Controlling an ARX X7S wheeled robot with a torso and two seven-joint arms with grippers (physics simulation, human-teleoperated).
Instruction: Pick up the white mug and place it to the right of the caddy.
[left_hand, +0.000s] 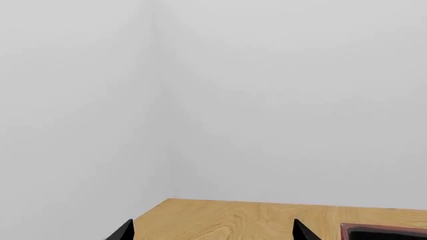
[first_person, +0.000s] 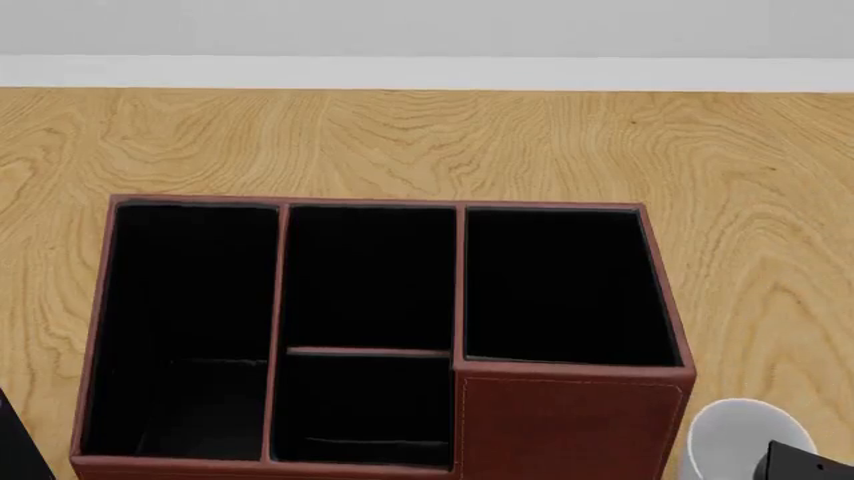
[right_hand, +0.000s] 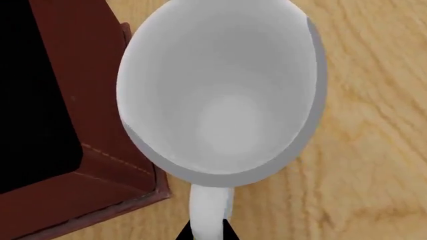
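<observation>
At the mug's handle, the right claw (right_hand: 208, 231) shows in the right wrist view as two dark tips, one on each side of the white loop, closed on it. The mug (right_hand: 223, 95) stands upright with its mouth open to that camera, its inside plain white and its rim a grey-edged ring. Its handle points toward the claw. The mug stands just beside a corner of the caddy (right_hand: 87, 75); whether the two touch cannot be told. Stitching runs along the caddy's brown edge there, and its inside is black.

In the head view the mug (first_person: 737, 437) sits at the caddy's near right corner, on the wood surface (first_person: 400, 140), with a dark piece of the right arm covering its near right side. The caddy (first_person: 567, 425) fills the middle of that view: a tall compartment at the left, two smaller ones in the middle split by a low divider, a wide one at the far right, and a closed brown panel at the near right.

The left claw (left_hand: 213, 232) shows in its own wrist view as two black tips set well apart, open and holding nothing, over a corner of the surface (left_hand: 233, 217), with an edge of the caddy (left_hand: 383, 232) to one side and pale walls beyond.
</observation>
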